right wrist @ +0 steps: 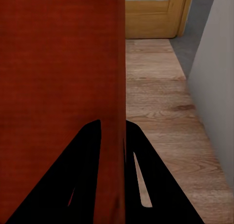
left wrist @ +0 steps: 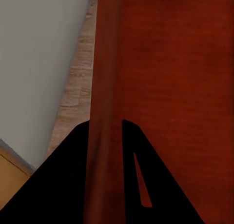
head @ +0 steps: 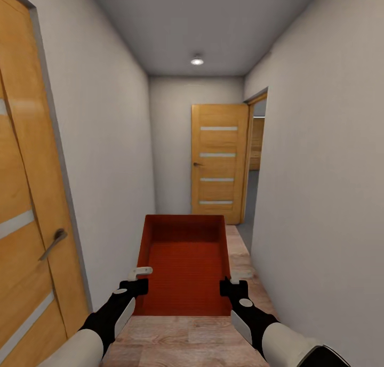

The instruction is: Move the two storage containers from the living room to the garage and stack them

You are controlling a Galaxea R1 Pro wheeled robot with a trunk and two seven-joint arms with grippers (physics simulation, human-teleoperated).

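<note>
One orange-red open-top storage container hangs level in front of me, held between both arms in a narrow hallway. My left gripper is shut on its left wall, with one finger inside and one outside. My right gripper is shut the same way on the right wall. The bin is empty, and its ribbed bottom faces up at me. The living room and the garage are out of view.
A closed wooden door with a lever handle lines the left wall close by. At the far end a wooden door stands open beside a doorway with grey floor beyond. Light wood planks run underfoot between white walls.
</note>
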